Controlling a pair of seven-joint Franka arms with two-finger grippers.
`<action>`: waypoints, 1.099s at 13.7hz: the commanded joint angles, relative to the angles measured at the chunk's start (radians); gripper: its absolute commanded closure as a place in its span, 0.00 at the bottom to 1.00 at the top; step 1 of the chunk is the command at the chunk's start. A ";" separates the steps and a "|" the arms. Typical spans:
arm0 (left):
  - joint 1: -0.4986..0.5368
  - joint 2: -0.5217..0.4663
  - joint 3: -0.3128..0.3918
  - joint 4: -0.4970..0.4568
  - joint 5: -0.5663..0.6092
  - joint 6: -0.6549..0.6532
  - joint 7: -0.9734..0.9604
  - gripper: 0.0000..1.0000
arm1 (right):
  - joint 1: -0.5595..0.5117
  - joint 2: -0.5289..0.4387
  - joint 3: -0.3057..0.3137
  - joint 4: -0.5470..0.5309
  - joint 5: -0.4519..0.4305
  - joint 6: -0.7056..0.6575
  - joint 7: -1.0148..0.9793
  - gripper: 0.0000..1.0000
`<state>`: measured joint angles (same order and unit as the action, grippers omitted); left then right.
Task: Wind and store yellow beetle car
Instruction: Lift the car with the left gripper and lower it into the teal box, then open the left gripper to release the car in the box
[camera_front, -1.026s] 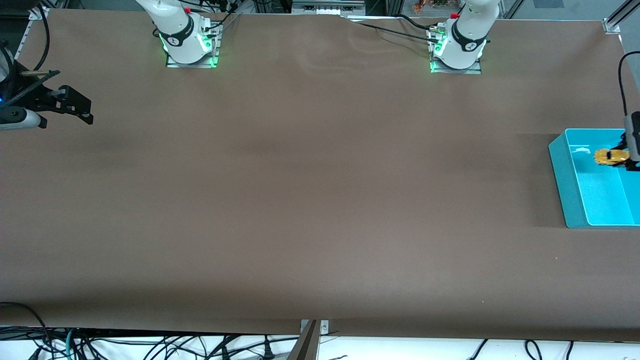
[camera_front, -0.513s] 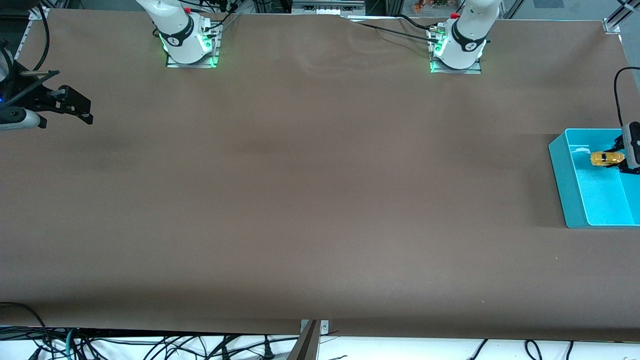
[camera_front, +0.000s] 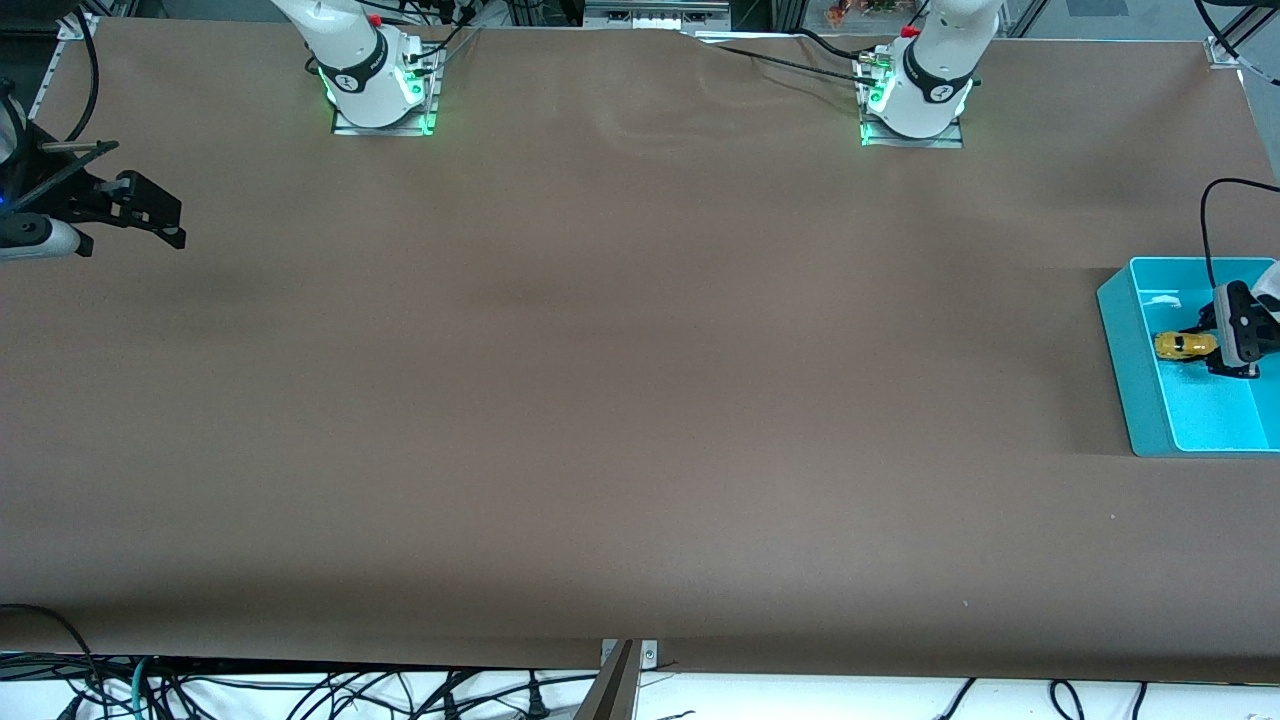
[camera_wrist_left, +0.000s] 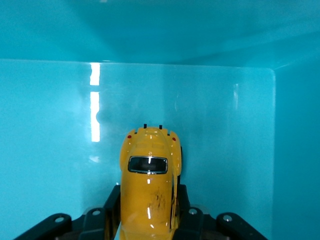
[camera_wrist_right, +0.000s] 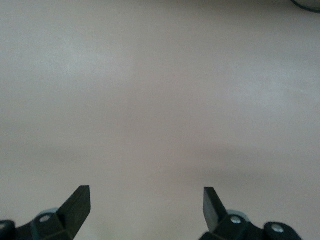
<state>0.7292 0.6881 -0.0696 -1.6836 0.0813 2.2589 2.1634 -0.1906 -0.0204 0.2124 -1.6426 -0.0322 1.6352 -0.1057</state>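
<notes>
The left hand (camera_front: 1205, 348) is squeezed shut on the yellow beetle car (camera_front: 1184, 346), holding it by its sides down inside the blue bin (camera_front: 1125, 345) at the left arm's end of the bench (camera_front: 640, 400). It looks ready to drop the car off there. The right hand (camera_front: 160, 222) waits over the bench's right-arm end, fingers spread wide and empty.

Robotics lab, two bolted arm bases (camera_front: 378, 75) on brown-covered table (camera_front: 600, 400), cables (camera_front: 300, 690) tangled below
</notes>
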 joint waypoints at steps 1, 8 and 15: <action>-0.008 0.031 0.001 0.028 -0.037 0.022 0.015 0.87 | 0.003 0.011 -0.002 0.030 -0.008 -0.026 0.014 0.00; -0.031 0.019 -0.001 0.028 -0.032 0.013 0.019 0.00 | 0.003 0.011 -0.002 0.030 -0.008 -0.026 0.014 0.00; -0.069 -0.168 -0.033 0.030 -0.043 -0.157 -0.038 0.00 | 0.003 0.011 -0.002 0.030 -0.009 -0.026 0.014 0.00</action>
<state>0.6947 0.5940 -0.0997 -1.6361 0.0651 2.1651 2.1572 -0.1909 -0.0203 0.2119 -1.6425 -0.0322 1.6350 -0.1057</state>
